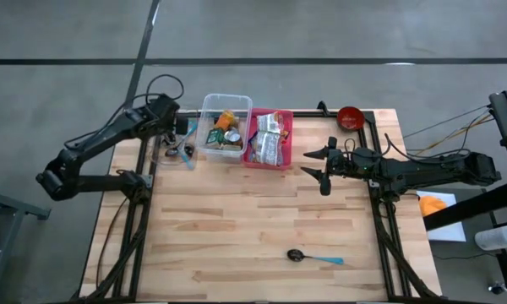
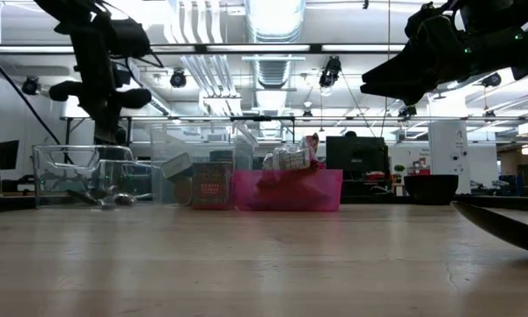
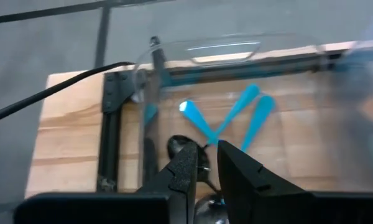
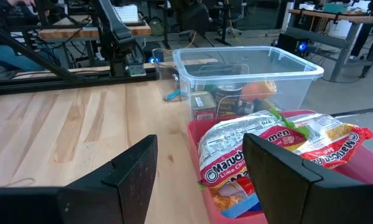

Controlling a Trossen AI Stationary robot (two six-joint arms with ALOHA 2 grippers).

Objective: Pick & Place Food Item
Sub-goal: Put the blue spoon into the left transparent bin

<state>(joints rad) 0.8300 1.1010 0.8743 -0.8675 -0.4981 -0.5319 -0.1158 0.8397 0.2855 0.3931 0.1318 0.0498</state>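
Note:
Ramen packets (image 1: 269, 139) (image 4: 267, 149) fill a pink bin (image 1: 248, 160) at the table's far side. Left of it a clear bin (image 1: 228, 98) (image 4: 298, 68) holds a can (image 4: 227, 99) and other food. My left gripper (image 3: 209, 155) (image 1: 182, 135) points down into a small clear container (image 1: 165, 156) of blue-handled spoons (image 3: 199, 121), its fingers a narrow gap apart. My right gripper (image 1: 304, 164) (image 4: 199, 168) hovers open to the right of the pink bin, level and facing it, with nothing between its fingers. My left gripper is moving with its fingertips (image 3: 189, 158) well above the crossed spoon handles (image 3: 214, 140). They touch no spoon.
A red bowl (image 1: 349, 116) sits at the far right corner. One blue-handled spoon (image 1: 314, 257) lies near the table's front edge. Bare wood spreads across the middle and near part of the table (image 1: 237, 228). Black frame rails (image 1: 144, 194) run along both sides.

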